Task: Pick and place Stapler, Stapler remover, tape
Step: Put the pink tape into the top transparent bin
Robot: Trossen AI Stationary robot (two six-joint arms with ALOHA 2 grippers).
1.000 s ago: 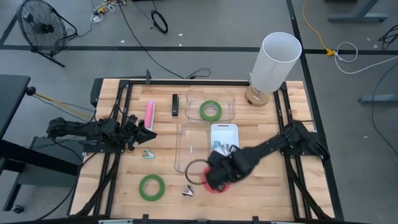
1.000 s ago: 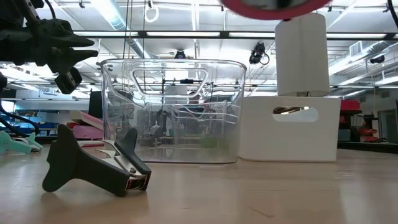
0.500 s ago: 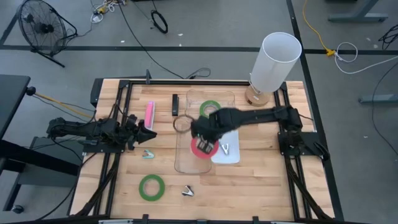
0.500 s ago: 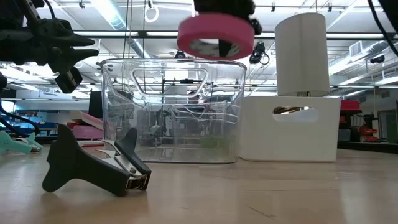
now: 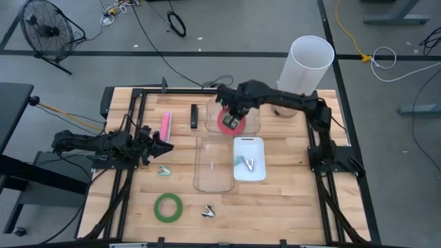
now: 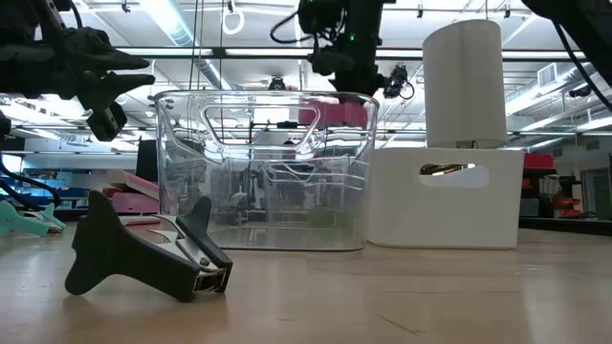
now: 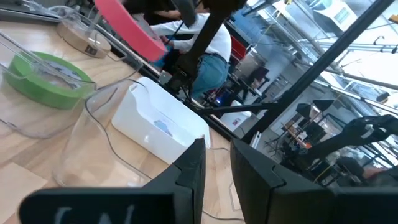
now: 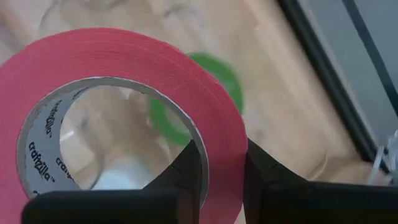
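Note:
My right gripper (image 5: 234, 116) is shut on the red-pink tape ring (image 5: 224, 120) over the far clear container (image 5: 253, 118). In the low view the ring (image 6: 335, 113) shows through the clear walls, just below the rim. One green tape ring (image 8: 225, 87) lies flat in that container, under the red one. The other green ring (image 5: 167, 207) lies flat on the table near the front edge. The dark staple remover (image 5: 208, 211) rests beside it. The pink stapler (image 5: 166, 126) lies at the far left. My left gripper (image 5: 162, 145) waits at the left, open by a narrow gap and empty. My right gripper pinches the red-pink ring's wall (image 8: 224, 134), with one finger (image 8: 183, 180) inside the hole and one (image 8: 267, 180) outside. The fingers come from above, slanting from the table's right. The ring is lifted clear and hangs tilted (image 7: 127, 31) above the green ring.
A second clear container (image 5: 213, 165) and a white tray (image 5: 238, 145) holding small items stand in the middle. A tall white cylinder (image 5: 303, 69) stands at the far right. A black bar (image 5: 195, 116) and a small teal item (image 5: 164, 170) lie on the left.
My right gripper has carried the red-pink ring from above the table's front toward the far edge. It passed over the near clear container and then came over the far one. The ring has stayed in its hold.

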